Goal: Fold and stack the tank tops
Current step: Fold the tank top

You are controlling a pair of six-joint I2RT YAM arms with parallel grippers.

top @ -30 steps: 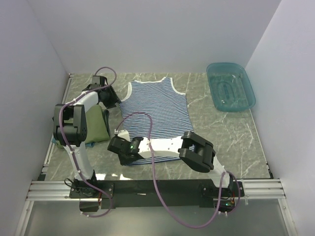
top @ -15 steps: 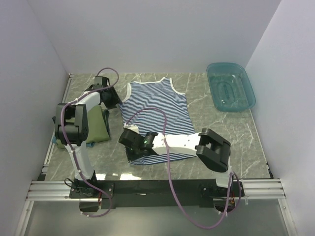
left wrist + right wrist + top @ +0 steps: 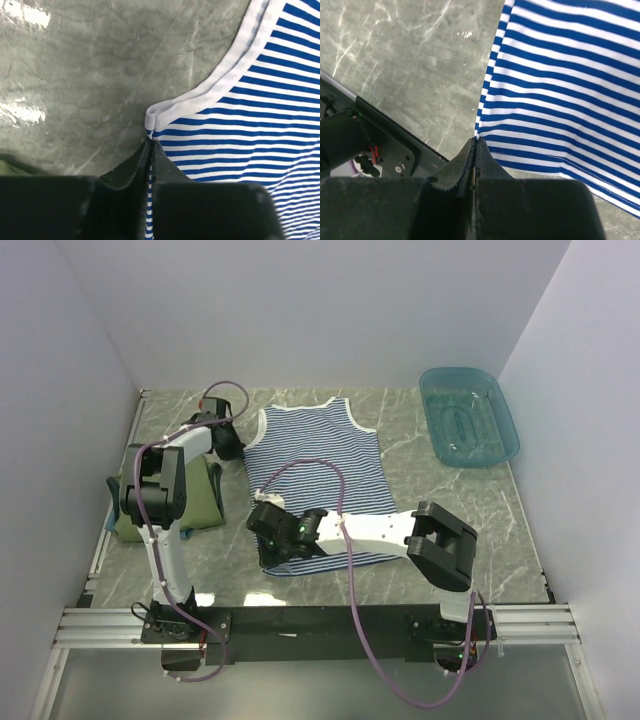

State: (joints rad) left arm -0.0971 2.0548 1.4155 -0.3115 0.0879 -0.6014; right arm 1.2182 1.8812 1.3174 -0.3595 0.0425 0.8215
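Observation:
The navy-and-white striped tank top (image 3: 325, 465) lies flat on the marble table, straps toward the back wall. My left gripper (image 3: 236, 448) sits at its left side just under the armhole; in the left wrist view the left gripper (image 3: 150, 144) is shut, with the striped edge (image 3: 260, 120) pinched between the fingers. My right gripper (image 3: 262, 523) is at the lower left side seam; the right wrist view shows that gripper (image 3: 475, 142) shut on the edge of the striped cloth (image 3: 560, 90). A folded olive-green tank top (image 3: 200, 502) lies at the left, partly under the left arm.
A teal plastic basket (image 3: 505, 445) stands at the back right corner. White walls close in the table (image 3: 460, 510) on three sides. The black mounting rail (image 3: 320, 620) with both arm bases runs along the near edge, just below the top's hem.
The right gripper rose slightly at the striped top's left edge and shut on it. The left gripper shifted slightly toward the armhole and closed on the cloth.

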